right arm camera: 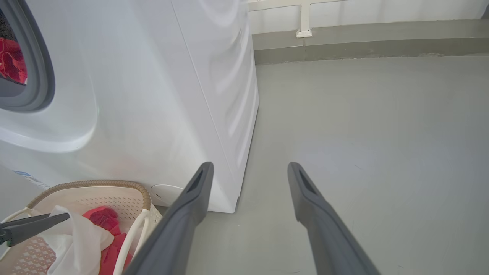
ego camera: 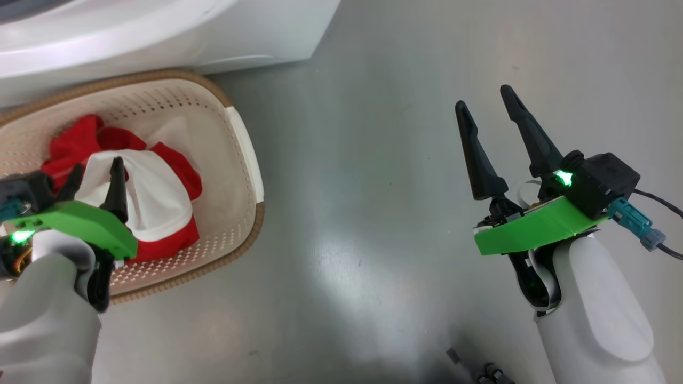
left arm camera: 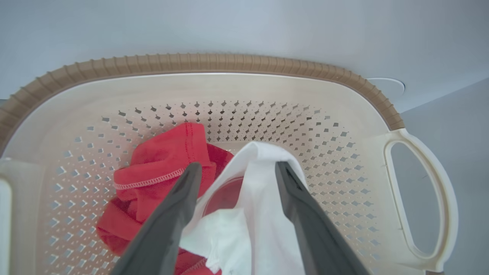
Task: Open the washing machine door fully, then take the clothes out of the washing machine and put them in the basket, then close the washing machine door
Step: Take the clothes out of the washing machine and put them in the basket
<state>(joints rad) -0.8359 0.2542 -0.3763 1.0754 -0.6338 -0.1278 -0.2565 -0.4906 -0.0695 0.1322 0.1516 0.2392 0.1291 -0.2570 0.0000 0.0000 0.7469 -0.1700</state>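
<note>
Nearest the head camera, the pale left forearm was seen at the lower left, bent at the wrist toward the basket. The left tool was held low over the basket, angled down into it, with its fingers spread wide. A peak of white cloth stood between them and touched one finger, but it was not pinched. The clothes, red and white, were heaped inside the basket, which was set on the grey floor just beside the washing machine. The right tool was held well apart to the right, above the floor, with its fingers spread and empty and pointed forward. More red fabric was seen inside the drum, behind the grey gasket.
</note>
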